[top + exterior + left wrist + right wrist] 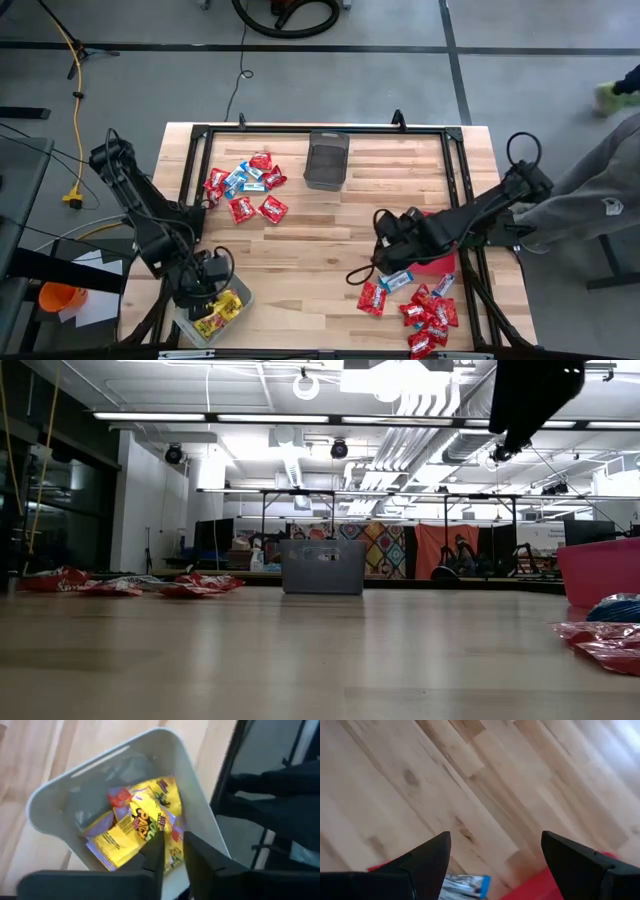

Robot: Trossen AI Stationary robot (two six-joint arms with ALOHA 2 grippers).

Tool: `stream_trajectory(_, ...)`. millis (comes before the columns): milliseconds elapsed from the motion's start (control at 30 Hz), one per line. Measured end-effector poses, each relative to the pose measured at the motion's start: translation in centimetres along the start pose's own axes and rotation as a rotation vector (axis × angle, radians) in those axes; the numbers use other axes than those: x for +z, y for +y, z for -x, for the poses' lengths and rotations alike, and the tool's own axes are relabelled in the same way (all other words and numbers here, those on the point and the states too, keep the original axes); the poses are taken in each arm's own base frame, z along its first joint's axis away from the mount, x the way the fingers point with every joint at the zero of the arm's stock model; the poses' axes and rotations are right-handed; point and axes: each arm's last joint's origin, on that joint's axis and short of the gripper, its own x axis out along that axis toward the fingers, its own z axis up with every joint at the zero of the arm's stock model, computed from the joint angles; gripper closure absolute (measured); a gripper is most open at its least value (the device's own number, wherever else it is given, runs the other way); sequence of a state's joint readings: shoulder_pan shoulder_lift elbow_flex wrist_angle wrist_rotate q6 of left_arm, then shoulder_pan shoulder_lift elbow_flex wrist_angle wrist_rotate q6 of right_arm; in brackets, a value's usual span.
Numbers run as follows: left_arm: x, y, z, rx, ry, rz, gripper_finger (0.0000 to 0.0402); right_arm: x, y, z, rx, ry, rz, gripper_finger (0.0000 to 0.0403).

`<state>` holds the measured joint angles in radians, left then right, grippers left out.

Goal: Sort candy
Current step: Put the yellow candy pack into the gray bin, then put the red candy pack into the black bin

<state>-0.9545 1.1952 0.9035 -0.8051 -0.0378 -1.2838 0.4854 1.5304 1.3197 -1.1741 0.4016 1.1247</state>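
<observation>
The candy lies in small shiny packets. A red and blue-and-white cluster (245, 185) sits at the far left, and a mostly red pile (425, 315) at the near right. Yellow packets (137, 827) fill the clear grey bin (240, 296) at the near left corner. My left gripper (172, 852) hangs just above those yellow packets with its fingers a narrow gap apart and nothing between them. My right gripper (495, 852) stands wide open above bare table, near a blue-and-white packet (466, 885) and next to the red bin (440, 264).
A dark mesh bin (327, 160) stands at the far middle of the table, also in the low view (322, 566). The middle of the table is bare wood. A black frame (455, 160) runs around the table. A person's legs (600, 190) show at the right.
</observation>
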Motion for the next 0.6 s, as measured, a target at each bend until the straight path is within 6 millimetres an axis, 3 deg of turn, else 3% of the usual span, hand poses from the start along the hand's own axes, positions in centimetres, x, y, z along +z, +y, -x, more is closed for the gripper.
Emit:
stream_trajectory(200, 1.0, -0.7, 2.3, -0.074, -0.06, -0.054, 0.0257, 0.0, -0.1, 0.5, 0.122, -0.014, -0.046, 0.0096)
stream_trajectory(367, 3.5, -0.7, 6.2, -0.093, -0.338, -0.086, 0.0215, 0.4, 0.5, 0.6, 0.183, -0.042, -0.067, 0.0096)
stream_trajectory(467, 5.2, 0.8, 8.1, 0.006, -0.487, -0.072, 0.02, 0.6, 0.6, 0.6, 0.201, -0.05, -0.089, 0.0096)
stream_trajectory(600, 7.0, 4.5, 9.0, 0.255, -0.542, 0.006, 0.019, 1.0, 0.4, 0.4, 0.2, -0.051, -0.129, 0.0096)
